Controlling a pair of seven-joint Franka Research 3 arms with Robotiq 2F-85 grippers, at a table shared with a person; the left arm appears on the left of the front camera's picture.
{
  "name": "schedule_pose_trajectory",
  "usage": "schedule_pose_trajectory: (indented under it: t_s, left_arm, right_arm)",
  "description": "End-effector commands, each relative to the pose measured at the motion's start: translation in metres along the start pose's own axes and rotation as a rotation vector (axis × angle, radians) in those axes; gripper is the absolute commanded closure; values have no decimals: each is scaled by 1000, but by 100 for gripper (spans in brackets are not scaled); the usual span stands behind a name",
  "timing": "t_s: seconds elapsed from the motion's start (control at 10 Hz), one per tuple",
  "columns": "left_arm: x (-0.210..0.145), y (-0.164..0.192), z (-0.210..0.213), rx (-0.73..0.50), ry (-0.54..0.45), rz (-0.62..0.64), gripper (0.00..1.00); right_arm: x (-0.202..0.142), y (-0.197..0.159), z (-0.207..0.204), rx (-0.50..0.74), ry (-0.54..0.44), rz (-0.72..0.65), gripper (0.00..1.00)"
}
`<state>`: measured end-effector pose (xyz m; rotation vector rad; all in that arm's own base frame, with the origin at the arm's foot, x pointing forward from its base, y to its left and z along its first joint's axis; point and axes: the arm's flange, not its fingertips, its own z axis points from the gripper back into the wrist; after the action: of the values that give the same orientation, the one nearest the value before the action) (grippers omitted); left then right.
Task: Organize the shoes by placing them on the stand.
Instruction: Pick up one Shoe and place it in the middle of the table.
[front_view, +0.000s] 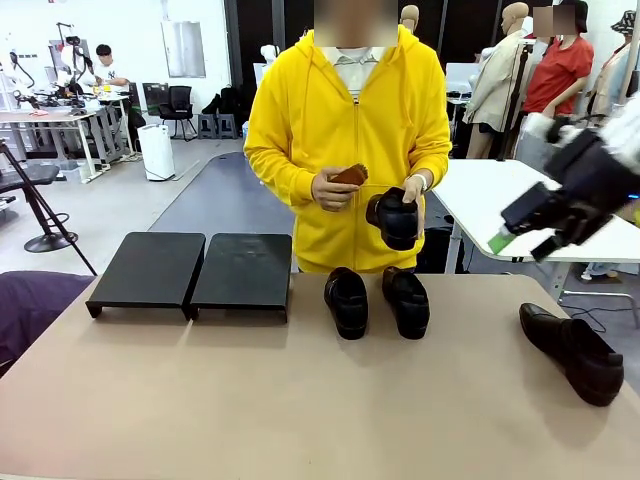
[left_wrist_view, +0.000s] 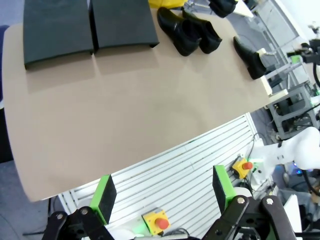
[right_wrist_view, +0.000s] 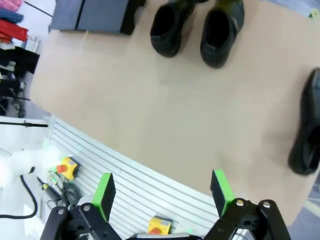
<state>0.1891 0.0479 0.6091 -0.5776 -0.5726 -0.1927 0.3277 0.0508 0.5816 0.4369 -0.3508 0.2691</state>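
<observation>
Now 1 shoe (front_view: 575, 352) lies apart, below the right hand (front_view: 522, 243).

The low matte-black two-section stand (front_view: 190, 272) is set far left on the beige tabletop (front_view: 300, 410); a glossy black leather slip-on shoe (front_view: 348, 302) and a second shoe (front_view: 406, 302) are laid side by side just right of it, a third shoe (front_view: 572, 352) well apart near the right edge; a fourth shoe (front_view: 397, 220) is held behind the far edge by the person in a yellow hooded jacket (front_view: 345, 120)
</observation>
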Motion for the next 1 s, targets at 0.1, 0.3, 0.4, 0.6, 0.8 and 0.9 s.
schedule_pose_trajectory:
  t_s: [0.1, 0.3, 0.4, 0.6, 0.8, 0.9]
  left_arm:
    - [1, 0, 2, -21, -2, -9, 0]
    - [1, 0, 2, -21, -2, -9, 0]
    - [1, 0, 2, -21, -2, -9, 0]
    - [1, 0, 2, -21, -2, -9, 0]
    - [1, 0, 2, -21, -2, -9, 0]
    - [1, 0, 2, -21, -2, -9, 0]
  right_arm:
    - [-27, -2, 13, -19, -54, -72, 0]
    - [-7, -7, 7, 23, -51, -18, 0]
    - [-14, -9, 19, 43, -26, -5, 0]
    - [-73, -10, 90, -18, 44, -40, 0]
    - [-135, 10, 150, 13, 67, -47, 0]
    - [-151, 16, 158, 12, 65, -66, 0]
